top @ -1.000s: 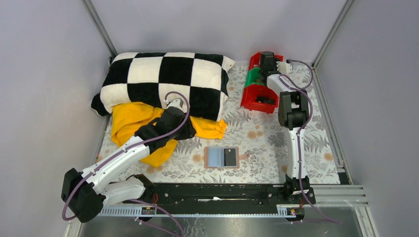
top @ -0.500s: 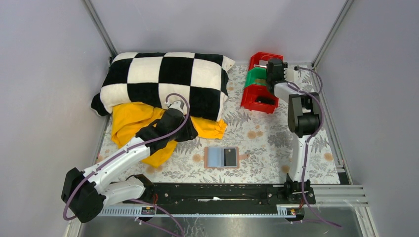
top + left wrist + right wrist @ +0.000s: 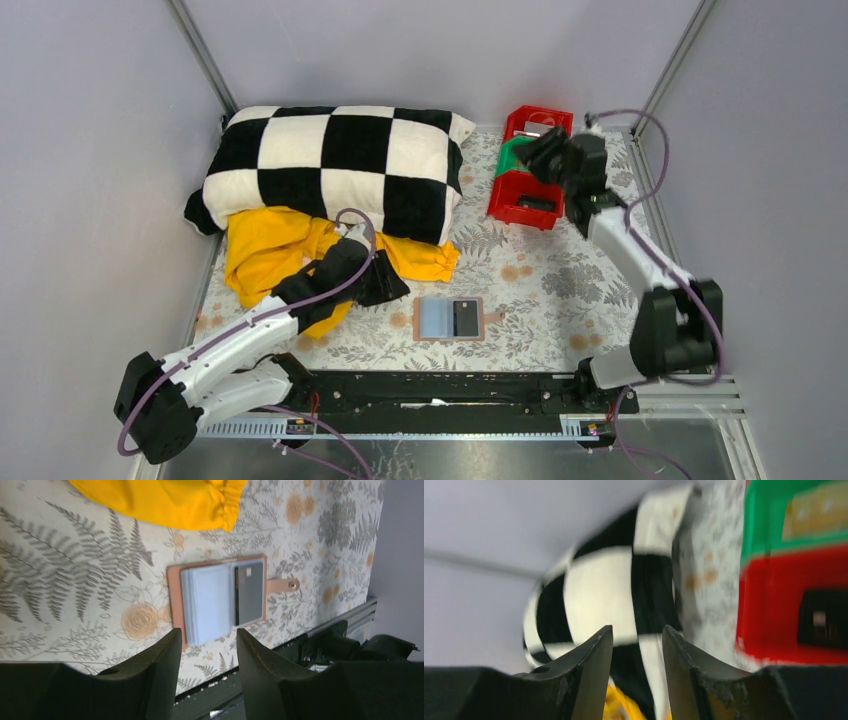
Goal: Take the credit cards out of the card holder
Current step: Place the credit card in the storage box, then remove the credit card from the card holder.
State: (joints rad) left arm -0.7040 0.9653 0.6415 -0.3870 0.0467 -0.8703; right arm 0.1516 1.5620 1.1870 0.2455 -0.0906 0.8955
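Top external view: card holder (image 3: 448, 319) lies open at six o'clock on the table (image 3: 560, 290), one dark credit card (image 3: 465, 318) not yet out of its three o'clock half, while my left pincer (image 3: 207, 635) and right pincer (image 3: 637, 632) both hang parted, empty.

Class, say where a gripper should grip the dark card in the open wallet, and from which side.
Probably its inner long edge, nearest the fold, coming steeply from above: the dark card lies flat in the open card holder, so only an edge offers purchase.

Probably a lab cell: grey walls (image 3: 100, 150), aluminium rails (image 3: 690, 388).
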